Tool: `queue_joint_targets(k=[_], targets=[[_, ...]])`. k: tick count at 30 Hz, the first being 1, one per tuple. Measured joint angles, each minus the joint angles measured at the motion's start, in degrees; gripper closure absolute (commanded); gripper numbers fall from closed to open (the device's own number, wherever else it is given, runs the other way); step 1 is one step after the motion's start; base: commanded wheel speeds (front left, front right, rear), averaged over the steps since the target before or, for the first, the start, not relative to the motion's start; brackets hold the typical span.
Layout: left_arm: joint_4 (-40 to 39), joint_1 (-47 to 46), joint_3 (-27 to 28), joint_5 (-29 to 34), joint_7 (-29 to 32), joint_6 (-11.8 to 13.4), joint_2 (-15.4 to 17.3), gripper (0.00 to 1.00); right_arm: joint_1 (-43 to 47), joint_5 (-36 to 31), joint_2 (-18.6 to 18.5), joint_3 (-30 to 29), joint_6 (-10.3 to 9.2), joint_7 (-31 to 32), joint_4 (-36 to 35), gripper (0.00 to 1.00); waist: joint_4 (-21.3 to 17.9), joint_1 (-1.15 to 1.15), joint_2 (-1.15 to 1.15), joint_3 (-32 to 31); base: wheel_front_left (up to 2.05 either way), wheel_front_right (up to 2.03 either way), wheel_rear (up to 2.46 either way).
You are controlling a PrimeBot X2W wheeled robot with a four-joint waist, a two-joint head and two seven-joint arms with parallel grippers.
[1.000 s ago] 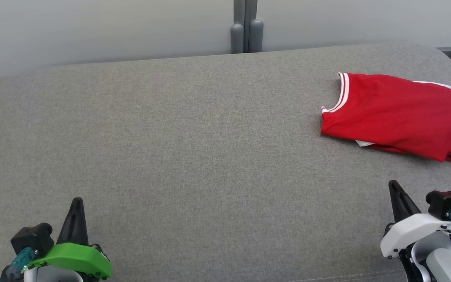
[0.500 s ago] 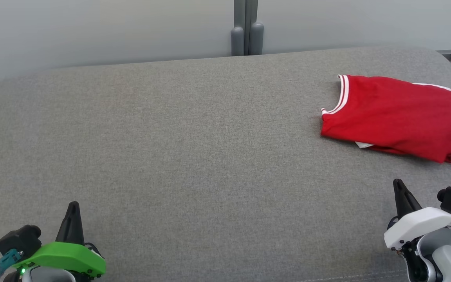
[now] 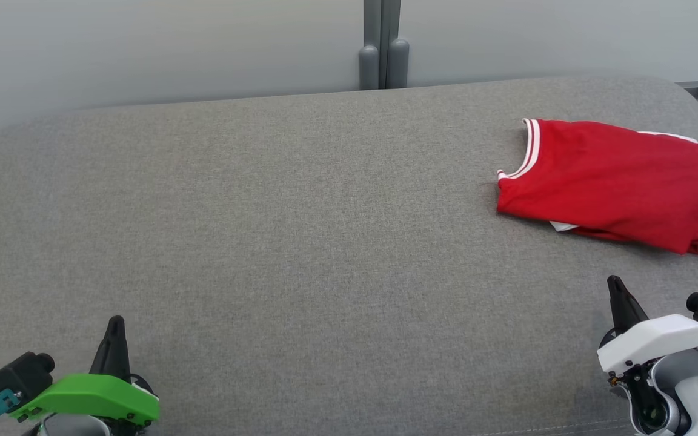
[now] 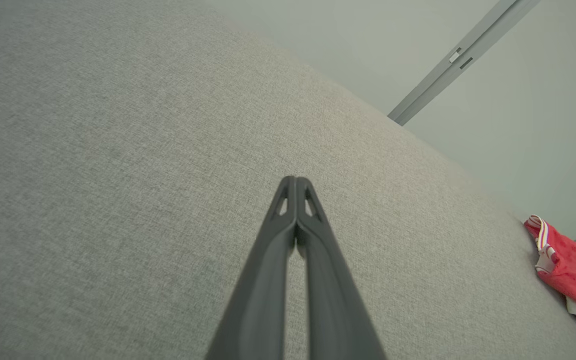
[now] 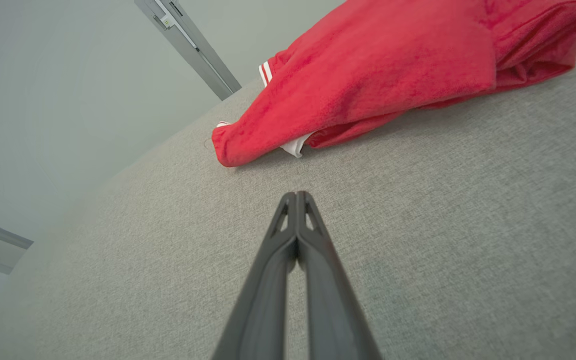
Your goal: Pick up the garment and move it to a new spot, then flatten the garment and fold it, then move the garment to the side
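Red cloth with white stripes at the neckband made up the garment [image 3: 615, 181]. In the head view it lay at the upper right on the grey upholstered surface [image 3: 300, 230], reaching the frame's right edge. It looked folded into a rough rectangle, neckline toward the frame's centre, a little white showing under its lower edge and its right end bunched. The left gripper [image 3: 116, 330] sat at the lower left and the right gripper [image 3: 618, 290] at the lower right, below the garment and apart from it.

In the left wrist view we saw the left gripper's fingers pressed together with nothing between them, above bare grey fabric. The garment showed at the right edge, well apart.

In the right wrist view the right gripper's fingers likewise met at the tips and held nothing. The garment spread across the upper right, soft and slightly fuzzy, near the fingertips but not touching.

We judged the garment folded and set aside, so the step in hand was to draw the arms clear. Doing that well meant keeping the right fingertips off the near hem, since a snag could drag the fold open.
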Motion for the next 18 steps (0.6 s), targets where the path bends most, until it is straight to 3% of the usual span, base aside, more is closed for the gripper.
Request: queue_joint_targets(k=[18], targets=[[0.25, -0.3, 2.41, -10.47, 3.2, -2.02, -0.64, 1.0, -0.32, 10.24, 2.32, -4.76, 2.42, 3.52, -0.87, 1.0, 0.13, 0.0, 0.0, -0.61, 0.0, 0.0, 0.0]])
